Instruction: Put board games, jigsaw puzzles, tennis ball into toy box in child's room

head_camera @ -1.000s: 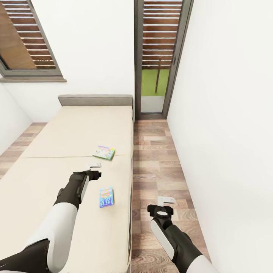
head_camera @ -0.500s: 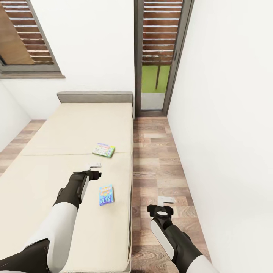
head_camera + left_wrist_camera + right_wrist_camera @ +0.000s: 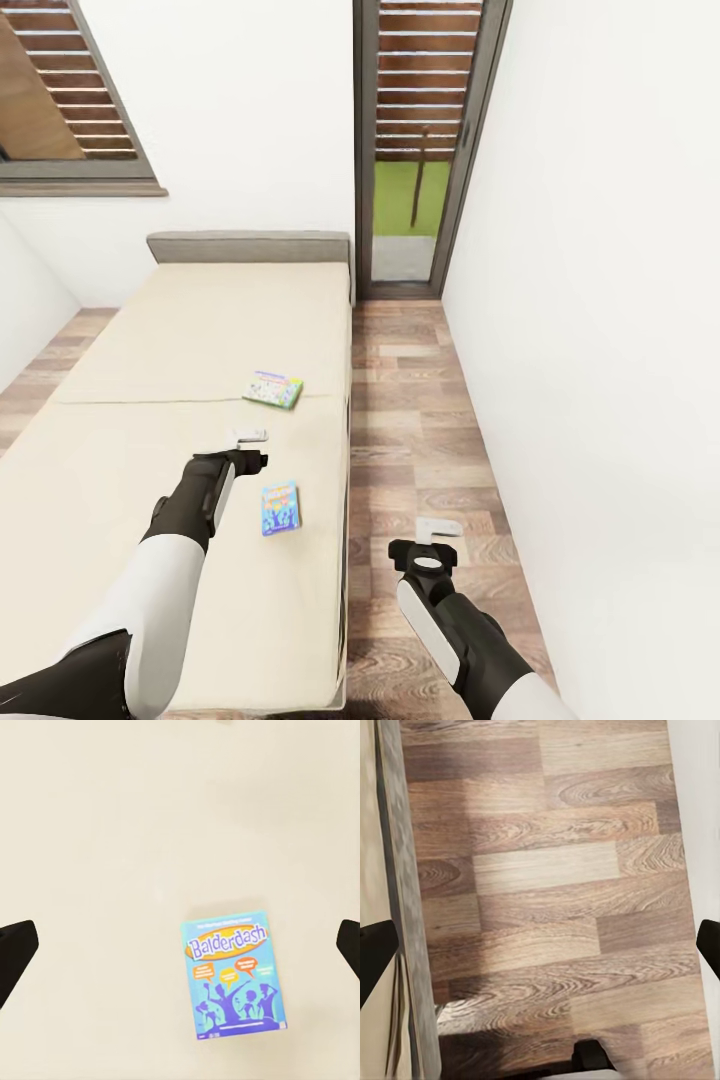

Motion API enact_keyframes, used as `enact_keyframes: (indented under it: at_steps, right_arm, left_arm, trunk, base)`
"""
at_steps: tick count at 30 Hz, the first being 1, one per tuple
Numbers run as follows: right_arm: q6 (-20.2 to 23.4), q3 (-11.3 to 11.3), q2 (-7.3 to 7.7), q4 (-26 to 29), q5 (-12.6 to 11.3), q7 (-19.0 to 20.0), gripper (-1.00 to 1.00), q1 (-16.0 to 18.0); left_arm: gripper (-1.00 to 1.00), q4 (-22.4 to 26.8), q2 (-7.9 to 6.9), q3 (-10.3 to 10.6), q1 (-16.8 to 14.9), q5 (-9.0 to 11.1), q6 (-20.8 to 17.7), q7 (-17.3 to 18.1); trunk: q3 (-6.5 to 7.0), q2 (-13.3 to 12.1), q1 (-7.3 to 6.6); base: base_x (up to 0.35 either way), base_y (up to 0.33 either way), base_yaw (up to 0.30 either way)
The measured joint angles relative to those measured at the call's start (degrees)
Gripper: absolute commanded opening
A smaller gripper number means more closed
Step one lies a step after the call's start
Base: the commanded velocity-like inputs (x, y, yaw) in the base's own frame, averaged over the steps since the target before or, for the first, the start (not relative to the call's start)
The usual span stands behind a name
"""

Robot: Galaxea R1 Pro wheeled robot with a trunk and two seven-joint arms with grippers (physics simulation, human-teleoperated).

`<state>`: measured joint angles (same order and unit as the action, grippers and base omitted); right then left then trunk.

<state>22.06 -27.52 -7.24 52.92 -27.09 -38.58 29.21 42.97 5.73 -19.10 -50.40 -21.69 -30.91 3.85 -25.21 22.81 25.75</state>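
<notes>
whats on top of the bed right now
Two board games lie flat on the beige bed: a blue Balderdash box beside the left gripper, and a green-edged game box farther toward the headboard. Its title is too small to read.

Wood-plank floor runs up the centre-right of the head view in mixed brown tones, and a plain white wall fills the right side. At the top centre stands a tall grey-framed glass door with brown slats above and green ground beyond it. In the upper left corner sits a grey-framed window with the same brown slats.
</notes>
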Motion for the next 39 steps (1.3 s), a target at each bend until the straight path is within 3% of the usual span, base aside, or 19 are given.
enact_keyframes:
  at_steps: [39]
  right_arm:
    - [0.0, 0.0, 0.0, -0.04, 0.0, 0.0, 1.0, 0.0]
  left_arm:
    - [1.0, 0.57, 0.14, 0.11, 0.0, 0.11, -0.26, 0.35]
  trunk:
    - [-3.68, 0.0, 0.0]
  base:
    - [0.0, 0.0, 0.0]
